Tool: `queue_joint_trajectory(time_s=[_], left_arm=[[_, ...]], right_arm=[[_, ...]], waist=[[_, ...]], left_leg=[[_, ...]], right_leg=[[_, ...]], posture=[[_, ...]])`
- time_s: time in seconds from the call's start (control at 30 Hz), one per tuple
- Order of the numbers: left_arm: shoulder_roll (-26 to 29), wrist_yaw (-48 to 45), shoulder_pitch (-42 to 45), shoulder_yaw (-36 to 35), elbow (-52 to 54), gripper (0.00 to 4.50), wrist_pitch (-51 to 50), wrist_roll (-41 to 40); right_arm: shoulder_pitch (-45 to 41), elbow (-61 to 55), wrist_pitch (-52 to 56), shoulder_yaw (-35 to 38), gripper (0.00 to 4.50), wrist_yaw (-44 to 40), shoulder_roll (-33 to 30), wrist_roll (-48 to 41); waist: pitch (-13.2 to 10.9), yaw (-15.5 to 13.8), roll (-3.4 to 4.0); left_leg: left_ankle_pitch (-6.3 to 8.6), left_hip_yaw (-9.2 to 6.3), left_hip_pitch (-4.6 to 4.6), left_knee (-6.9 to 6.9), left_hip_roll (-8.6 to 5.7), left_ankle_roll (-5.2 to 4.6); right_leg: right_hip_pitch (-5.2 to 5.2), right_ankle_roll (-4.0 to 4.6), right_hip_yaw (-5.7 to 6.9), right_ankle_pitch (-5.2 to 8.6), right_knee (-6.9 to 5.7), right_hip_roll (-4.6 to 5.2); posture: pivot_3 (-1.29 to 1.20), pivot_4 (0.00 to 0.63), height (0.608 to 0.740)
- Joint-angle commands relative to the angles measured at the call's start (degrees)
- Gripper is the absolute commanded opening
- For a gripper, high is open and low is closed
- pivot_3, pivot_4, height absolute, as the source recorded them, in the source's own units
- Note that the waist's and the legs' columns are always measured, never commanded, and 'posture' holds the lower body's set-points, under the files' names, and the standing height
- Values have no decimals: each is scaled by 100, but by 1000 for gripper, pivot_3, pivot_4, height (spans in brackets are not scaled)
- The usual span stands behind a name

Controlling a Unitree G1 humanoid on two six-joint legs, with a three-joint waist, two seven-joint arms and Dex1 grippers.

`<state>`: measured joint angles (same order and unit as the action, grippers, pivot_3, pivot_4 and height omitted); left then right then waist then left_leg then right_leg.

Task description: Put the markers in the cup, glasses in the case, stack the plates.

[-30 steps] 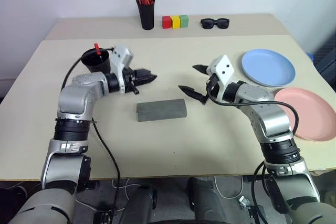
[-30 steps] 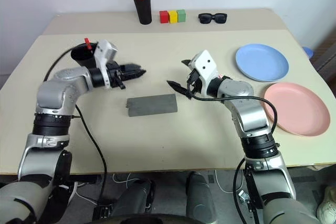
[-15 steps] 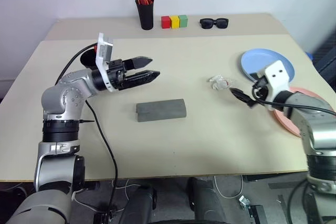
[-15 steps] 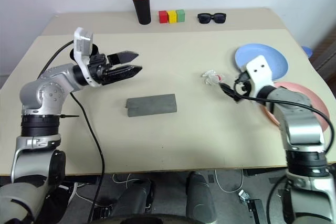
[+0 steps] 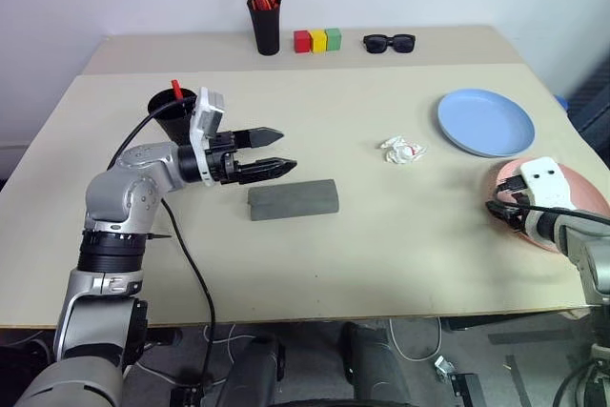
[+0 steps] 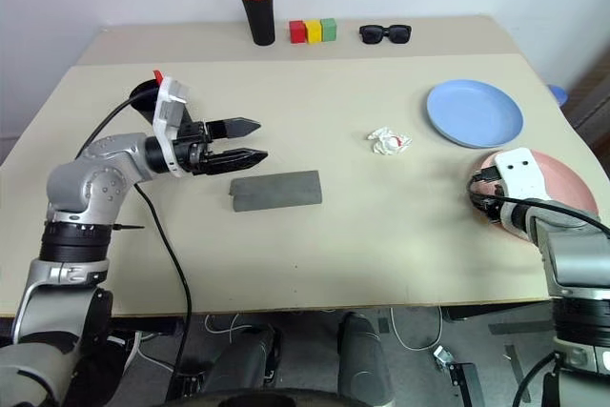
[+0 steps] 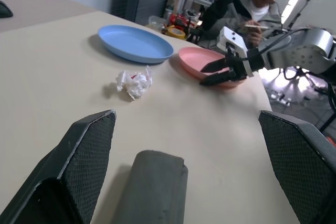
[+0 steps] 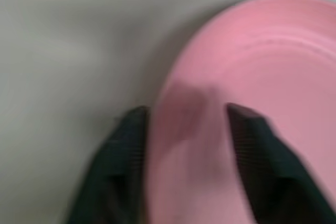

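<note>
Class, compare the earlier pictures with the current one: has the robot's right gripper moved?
Yes. The right gripper has swung away from the grey case toward the robot's right, and now sits at the pink plate's left rim.

Mid-frame, bare table (image 5: 400, 235) lies open between the grey case (image 5: 293, 199) and pink plate (image 5: 581, 199); only a crumpled paper wad (image 5: 400, 151) intrudes. Upper edge: pen holder (image 5: 266, 28), blocks (image 5: 317, 40), sunglasses (image 5: 390, 42).

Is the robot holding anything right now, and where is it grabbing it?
The right gripper pinches the pink plate at its left rim. The left gripper holds nothing.
</note>
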<state>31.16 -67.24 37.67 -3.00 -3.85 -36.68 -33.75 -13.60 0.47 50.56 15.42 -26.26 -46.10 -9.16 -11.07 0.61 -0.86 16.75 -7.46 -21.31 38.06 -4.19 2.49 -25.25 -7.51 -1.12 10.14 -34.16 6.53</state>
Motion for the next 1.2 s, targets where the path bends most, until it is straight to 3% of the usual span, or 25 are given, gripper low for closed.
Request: queue_joint_trajectory(time_s=[0.03, 0.3, 0.47, 0.63, 0.9, 1.0, 1.13, 1.2], left_arm=[[95, -27, -45, -103, 379, 4500, 197, -87], [-127, 499, -71, -186, 271, 4500, 714, 91], [-425, 985, -183, -111, 417, 4500, 924, 187], [-509, 1238, -276, -105, 613, 4500, 925, 169], [-410, 1434, -524, -34, 745, 4500, 837, 244], [-296, 1312, -560, -66, 808, 4500, 506, 29], [-235, 1276, -608, -113, 763, 4500, 511, 18], [-209, 1233, -611, -122, 728, 4500, 516, -10]], right_arm=[[-175, 87, -49, 131, 140, 138, -1, 36], [-1157, 493, -1048, -2, 61, 652, -173, 530], [-1948, 1058, -1940, -187, 61, 811, 133, 603], [-2811, 2340, -2979, -986, 61, 419, 430, 957], [-3981, 4743, -4472, -1227, 61, 115, 927, 979], [-4209, 5309, -4691, -1211, 937, 110, 967, 1016], [-4279, 5527, -4847, -1305, 2743, 221, 915, 1215], [-4260, 5385, -4789, -1224, 2743, 210, 910, 1155]], waist=[[1, 5, -1], [2, 19, 1], [1, 33, 1], [1, 51, 2], [-1, 29, 5], [-2, 43, 5], [-2, 57, 6], [-2, 61, 6]], left_leg=[[0, 0, 1, 0, 0, 0], [0, 3, 5, 3, 0, 0], [0, 3, 3, 2, 0, 0], [0, 5, 4, 0, 1, 0], [-1, 5, -3, -4, -1, 2], [-1, 3, -4, -4, -2, 2], [-1, 3, -4, -4, -2, 2], [-1, 3, -3, -4, -2, 1]], right_leg=[[2, 0, -1, 0, 2, 0], [6, -2, -1, -2, 3, 0], [4, -3, -1, -2, 4, 0], [4, -3, -2, -2, 7, -1], [-4, -3, -4, -3, 9, -1], [-4, -4, -4, -4, 11, -1], [-5, -4, -5, -4, 8, -1], [-6, -4, -5, -4, 7, -1]], posture=[[0, 150, 740], [0, 150, 740], [0, 150, 740], [0, 150, 740], [0, 150, 740], [0, 150, 740], [0, 150, 740], [0, 150, 740]])
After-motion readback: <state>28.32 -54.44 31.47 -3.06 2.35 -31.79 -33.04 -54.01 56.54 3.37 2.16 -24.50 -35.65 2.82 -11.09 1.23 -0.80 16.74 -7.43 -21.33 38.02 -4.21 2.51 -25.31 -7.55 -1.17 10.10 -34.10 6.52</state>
